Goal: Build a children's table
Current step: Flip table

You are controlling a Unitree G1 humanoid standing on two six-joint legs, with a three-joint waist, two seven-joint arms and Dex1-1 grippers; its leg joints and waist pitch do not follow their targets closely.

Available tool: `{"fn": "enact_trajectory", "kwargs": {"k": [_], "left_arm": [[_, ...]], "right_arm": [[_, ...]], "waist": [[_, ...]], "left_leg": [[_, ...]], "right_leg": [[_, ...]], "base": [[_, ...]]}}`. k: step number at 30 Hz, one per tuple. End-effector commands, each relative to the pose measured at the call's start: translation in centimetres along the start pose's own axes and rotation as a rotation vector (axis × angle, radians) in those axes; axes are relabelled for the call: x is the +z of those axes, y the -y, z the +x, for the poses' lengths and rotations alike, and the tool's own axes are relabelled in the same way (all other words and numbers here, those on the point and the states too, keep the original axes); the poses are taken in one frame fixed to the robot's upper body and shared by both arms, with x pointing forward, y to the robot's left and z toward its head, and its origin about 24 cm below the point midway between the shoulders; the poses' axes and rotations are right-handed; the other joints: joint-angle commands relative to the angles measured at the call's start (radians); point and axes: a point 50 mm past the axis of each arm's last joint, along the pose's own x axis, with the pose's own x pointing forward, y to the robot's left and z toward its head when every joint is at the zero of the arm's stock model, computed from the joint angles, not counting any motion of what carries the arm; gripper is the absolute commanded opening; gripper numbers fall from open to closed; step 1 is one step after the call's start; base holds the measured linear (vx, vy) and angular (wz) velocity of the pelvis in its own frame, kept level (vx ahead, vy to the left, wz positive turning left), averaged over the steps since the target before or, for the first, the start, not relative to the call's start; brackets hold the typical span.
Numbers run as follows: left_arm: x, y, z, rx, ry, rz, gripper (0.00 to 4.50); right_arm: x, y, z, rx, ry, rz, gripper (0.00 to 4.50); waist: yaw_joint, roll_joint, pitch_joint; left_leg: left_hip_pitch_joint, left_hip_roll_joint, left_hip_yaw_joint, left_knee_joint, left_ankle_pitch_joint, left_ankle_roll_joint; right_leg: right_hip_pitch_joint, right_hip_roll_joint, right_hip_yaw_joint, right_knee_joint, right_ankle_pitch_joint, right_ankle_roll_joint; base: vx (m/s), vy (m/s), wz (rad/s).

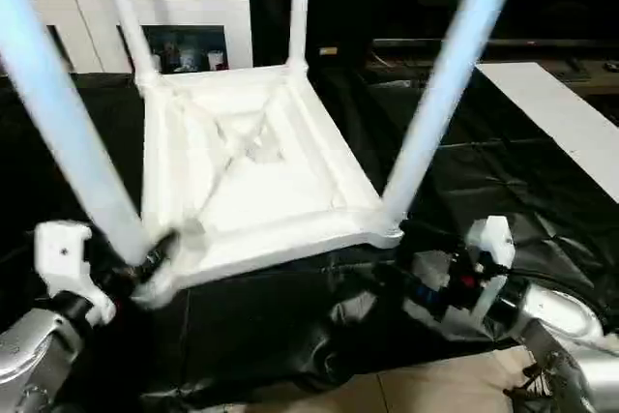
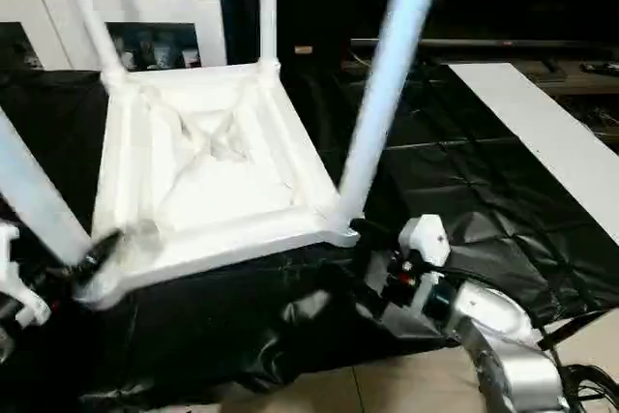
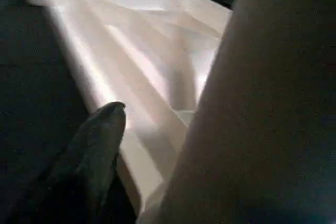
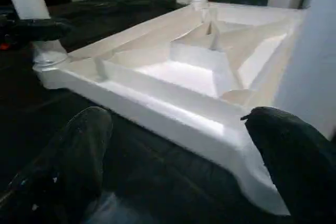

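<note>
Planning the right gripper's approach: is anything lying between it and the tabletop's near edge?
Only black sheet lies between the right gripper and the tabletop rim, seen in the right wrist view.

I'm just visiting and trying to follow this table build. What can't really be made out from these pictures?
- The legs' tips: all four legs, like the near right leg, run out of the head views.
- How firmly each leg sits: the corner sockets hide the ends.
- The tabletop: its upper face lies against the black sheet.
- The cabinet: contents behind the glass are too small.
- Left wrist view: a leg blocks much.
</note>
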Motion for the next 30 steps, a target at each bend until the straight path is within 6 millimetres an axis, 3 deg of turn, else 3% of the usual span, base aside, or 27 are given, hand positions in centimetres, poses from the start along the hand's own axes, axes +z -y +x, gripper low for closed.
{"fn": "enact_trajectory", "kwargs": {"k": [1, 2, 4, 5, 7, 8, 10, 12, 13, 16, 22, 23, 24, 25, 28, 30], "left_arm": [[0.7, -0.3, 0.0, 0.056, 0.040, 0.017, 3.74], [0.7, 0.1, -0.2, 0.086, 0.071, -0.021, 3.70], [0.5, 0.7, -0.4, 0.092, 0.095, -0.055, 3.62], [0.4, 0.7, -0.4, 0.091, 0.094, -0.055, 3.34], [-0.2, 1.4, -0.3, 0.119, 0.075, -0.049, 3.27], [-0.3, 1.6, -0.2, 0.146, 0.078, -0.048, 3.27], [-0.3, 1.7, -0.1, 0.175, 0.087, -0.058, 2.90], [-0.3, 1.9, 0.0, 0.195, 0.092, -0.061, 2.81], [-0.3, 1.9, -0.1, 0.217, 0.097, -0.060, 2.79], [-0.2, 1.9, 0.0, 0.255, 0.118, -0.078, 2.48], [0.5, 3.9, 0.5, 0.153, 0.232, -0.249, 2.36], [0.5, 4.2, 0.6, 0.139, 0.241, -0.272, 2.36], [0.5, 4.7, 0.6, 0.114, 0.256, -0.318, 2.36], [0.6, 4.9, 0.7, 0.105, 0.262, -0.334, 2.36], [0.6, 5.7, 0.9, 0.065, 0.286, -0.414, 2.36], [0.6, 6.2, 1.0, 0.034, 0.298, -0.461, 2.36]], "right_arm": [[-0.1, 0.3, 0.2, -0.029, -0.008, -0.013, 4.50], [-0.4, 0.3, 0.6, -0.054, -0.009, -0.005, 4.50], [-0.7, 0.1, 1.1, -0.061, -0.009, 0.016, 4.50], [-0.8, 0.2, 1.1, -0.062, -0.010, 0.016, 4.50], [-1.1, 0.4, 1.9, -0.099, -0.014, 0.024, 4.50], [-1.1, 0.5, 2.3, -0.116, -0.003, 0.027, 4.50], [-1.0, 0.3, 2.8, -0.108, 0.010, 0.039, 4.50], [-0.9, 0.1, 3.0, -0.100, 0.016, 0.047, 4.50], [-1.0, 0.0, 3.1, -0.094, 0.019, 0.052, 4.50], [-1.1, -0.5, 3.4, -0.064, 0.024, 0.063, 4.50], [-1.3, -1.1, 3.8, -0.031, 0.038, 0.099, 4.50], [-1.3, -1.2, 3.7, -0.029, 0.038, 0.101, 4.50], [-1.4, -1.3, 3.6, -0.021, 0.035, 0.105, 4.50], [-1.4, -1.3, 3.6, -0.016, 0.034, 0.109, 4.50], [-1.6, -1.5, 3.4, -0.006, 0.022, 0.122, 4.50], [-1.8, -1.5, 3.4, -0.010, 0.015, 0.132, 4.50]], "waist": [[0.001, 0.009, -0.032], [0.001, 0.003, -0.032], [0.002, 0.004, -0.034], [0.001, 0.004, -0.036], [0.000, -0.008, -0.037], [-0.001, -0.009, -0.038], [0.002, -0.010, -0.037], [0.001, -0.010, -0.036], [0.001, -0.017, -0.036], [0.002, -0.017, -0.034], [0.004, -0.017, -0.035], [0.004, -0.018, -0.037], [0.006, -0.012, -0.041], [0.005, -0.015, -0.042], [0.012, -0.014, -0.050], [0.013, -0.017, -0.045]], "left_leg": [[-0.008, 0.045, -0.019, -0.081, -0.189, 0.027], [-0.008, 0.045, -0.020, -0.081, -0.186, 0.028], [-0.009, 0.047, -0.019, -0.081, -0.169, 0.026], [-0.009, 0.047, -0.020, -0.080, -0.163, 0.026], [-0.011, 0.047, -0.019, -0.079, -0.138, 0.036], [-0.011, 0.048, -0.019, -0.079, -0.128, 0.034], [-0.010, 0.048, -0.019, -0.080, -0.135, 0.030], [-0.009, 0.049, -0.019, -0.080, -0.145, 0.024], [-0.009, 0.049, -0.019, -0.081, -0.146, 0.024], [-0.010, 0.049, -0.020, -0.082, -0.163, 0.020], [-0.010, 0.049, -0.020, -0.081, -0.151, 0.019], [-0.011, 0.050, -0.020, -0.079, -0.132, 0.021], [-0.010, 0.050, -0.020, -0.075, -0.101, 0.024], [-0.010, 0.049, -0.019, -0.072, -0.086, 0.029], [-0.018, 0.042, -0.016, -0.057, 0.027, 0.063], [-0.017, 0.043, -0.013, -0.060, -0.007, 0.071]], "right_leg": [[0.023, -0.079, 0.054, -0.088, -0.234, -0.138], [0.025, -0.079, 0.055, -0.088, -0.238, -0.134], [0.024, -0.080, 0.054, -0.085, -0.206, -0.146], [0.024, -0.079, 0.055, -0.083, -0.191, -0.146], [0.025, -0.078, 0.054, -0.078, -0.144, -0.147], [0.025, -0.077, 0.054, -0.076, -0.128, -0.150], [0.026, -0.079, 0.054, -0.076, -0.127, -0.144], [0.026, -0.079, 0.055, -0.077, -0.123, -0.143], [0.027, -0.078, 0.054, -0.078, -0.124, -0.140], [0.027, -0.081, 0.056, -0.080, -0.145, -0.132], [0.027, -0.081, 0.056, -0.078, -0.122, -0.133], [0.029, -0.081, 0.056, -0.075, -0.093, -0.138], [0.030, -0.081, 0.056, -0.068, -0.041, -0.148], [0.030, -0.079, 0.056, -0.066, -0.010, -0.154], [0.035, -0.074, 0.056, -0.046, 0.182, -0.198], [0.032, -0.074, 0.054, -0.052, 0.154, -0.202]], "base": [[0.000, 0.000, 0.00], [0.000, 0.000, 0.00], [0.000, 0.000, 0.00], [0.000, 0.000, 0.00], [0.000, 0.000, 0.00], [0.000, 0.000, 0.00], [0.000, 0.000, 0.00], [0.000, 0.000, 0.00], [0.000, 0.000, 0.00], [0.000, 0.000, 0.00], [0.000, 0.000, 0.00], [0.000, 0.000, 0.00], [0.000, 0.000, 0.00], [0.000, 0.000, 0.00], [0.000, 0.000, 0.00], [0.000, 0.000, 0.00]]}}
